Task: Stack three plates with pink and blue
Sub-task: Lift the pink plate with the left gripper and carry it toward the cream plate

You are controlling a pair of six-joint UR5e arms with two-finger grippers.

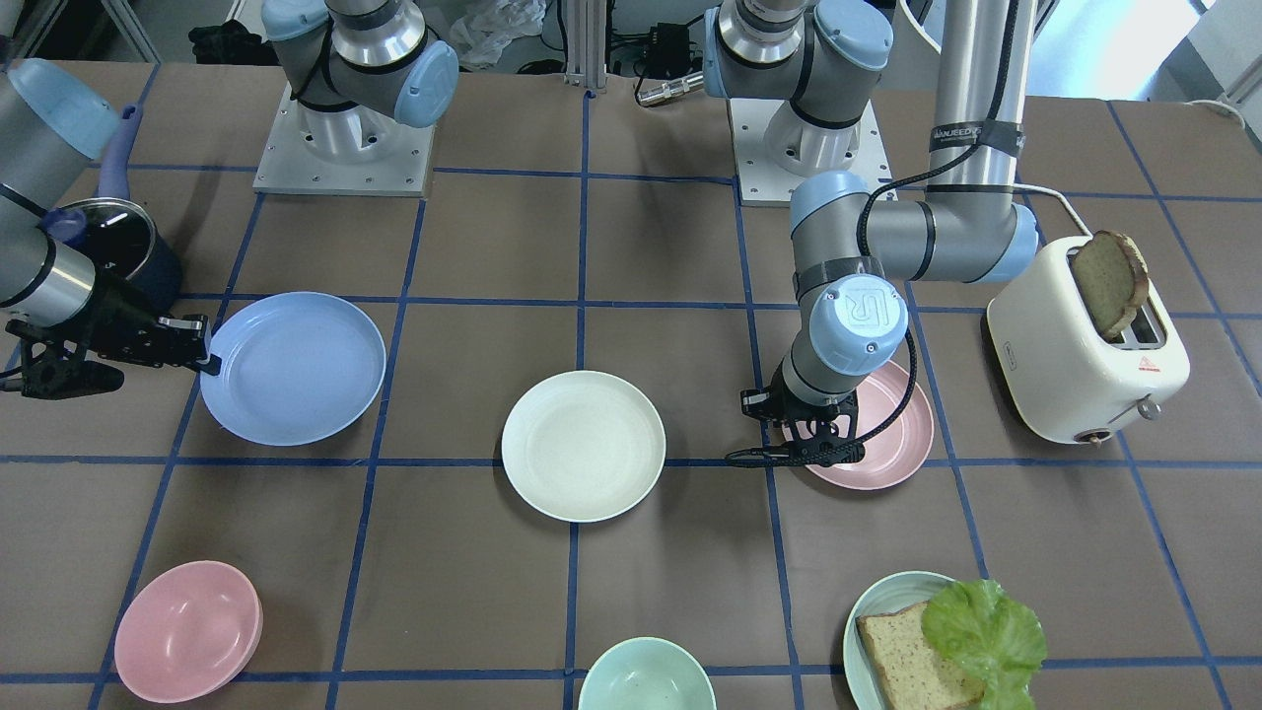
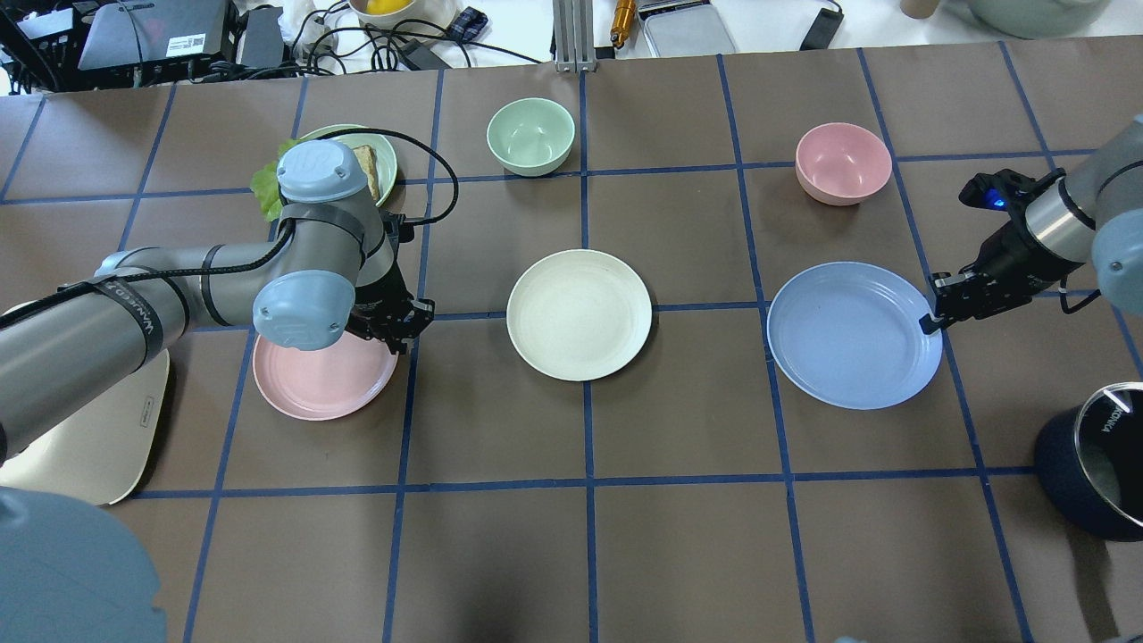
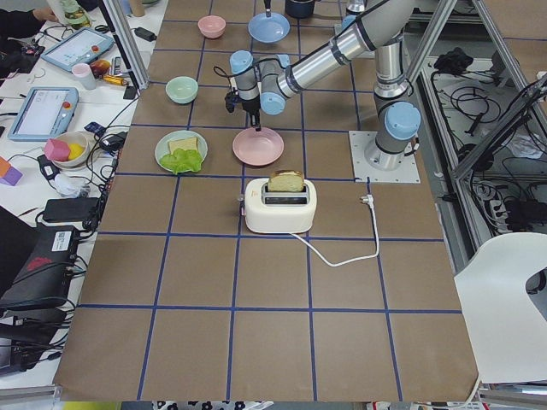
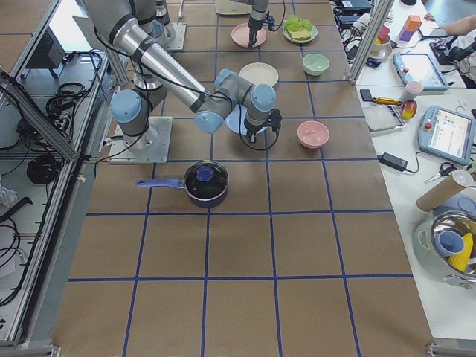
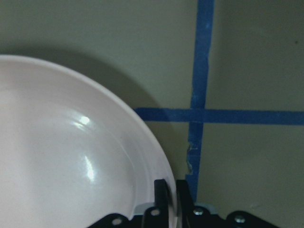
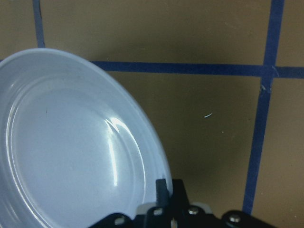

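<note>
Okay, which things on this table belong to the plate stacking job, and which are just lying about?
Part of the job:
- cream-white plate
- pink plate, gripped at its rim by the left gripper
- blue plate, gripped at its rim by the right gripper

Just lying about:
- pink bowl
- green bowl
- teal plate
- toaster
- dark pot

Left pincer (image 5: 170, 192) is pinching the pink plate (image 2: 312, 384), wrist pointing down. Right pincer (image 2: 929, 322) is clamping the blue plate (image 2: 848, 335), reaching low.
</note>
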